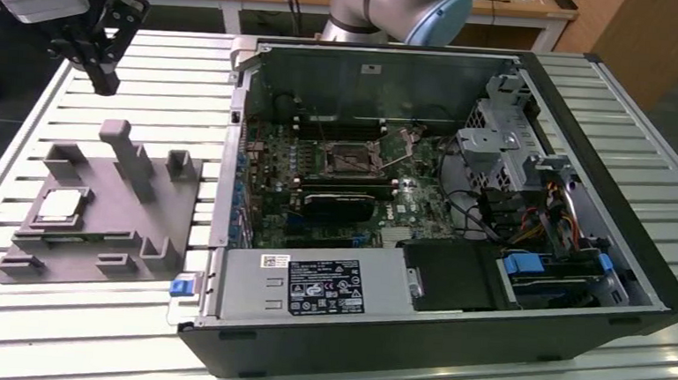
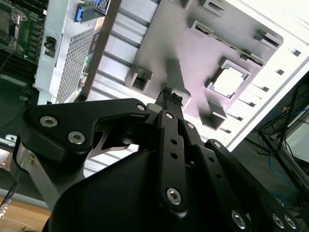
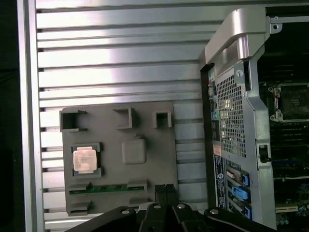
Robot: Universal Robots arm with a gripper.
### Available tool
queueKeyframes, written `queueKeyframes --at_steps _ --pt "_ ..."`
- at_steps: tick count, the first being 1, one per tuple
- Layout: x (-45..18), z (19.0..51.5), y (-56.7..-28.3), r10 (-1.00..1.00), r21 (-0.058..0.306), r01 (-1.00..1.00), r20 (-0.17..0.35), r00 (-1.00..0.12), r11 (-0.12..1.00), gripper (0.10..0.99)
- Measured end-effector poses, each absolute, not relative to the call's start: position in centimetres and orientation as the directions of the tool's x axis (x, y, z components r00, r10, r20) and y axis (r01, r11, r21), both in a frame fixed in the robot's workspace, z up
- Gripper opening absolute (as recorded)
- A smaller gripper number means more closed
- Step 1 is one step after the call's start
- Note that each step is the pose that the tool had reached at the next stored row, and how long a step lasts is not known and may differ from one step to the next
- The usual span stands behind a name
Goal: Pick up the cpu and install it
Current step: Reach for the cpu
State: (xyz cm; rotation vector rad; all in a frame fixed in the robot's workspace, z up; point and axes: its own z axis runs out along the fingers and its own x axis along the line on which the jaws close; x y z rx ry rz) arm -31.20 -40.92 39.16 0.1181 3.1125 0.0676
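Slats of pale metal make up the big table (image 1: 146, 63), which fills most of the exterior view. On it, in the middle and right of that view, lies a big black computer box (image 1: 423, 354) with its side off, so you can see the green board inside. In the lower left of the exterior view, just beside the box, lies a flat grey plastic holder block (image 1: 120, 199) with little walls and posts.

The black metal hand (image 1: 103, 81) hangs in the upper left of the exterior view, above the table and well apart from the block. Its two fingers are pressed together with nothing between them, as both wrist views show.

The black square socket (image 1: 350, 158) sits on the green board, near the middle of the exterior view.

The small flat square cpu (image 1: 61, 206) with a pale silver top lies in a pocket at the left of the block.

It looks thin, light and stiff. The shiny top is likely slippery, and the flat part may be easy to hurt. I think two opposite edges are the best place to hold it, gently.
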Motion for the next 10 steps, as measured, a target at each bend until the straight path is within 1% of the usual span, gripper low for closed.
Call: queueKeyframes --at_steps 10 --pt "-32.8 39.1 -40.9 0.076 0.044 0.075 -0.024 -0.997 0.996 0.106"
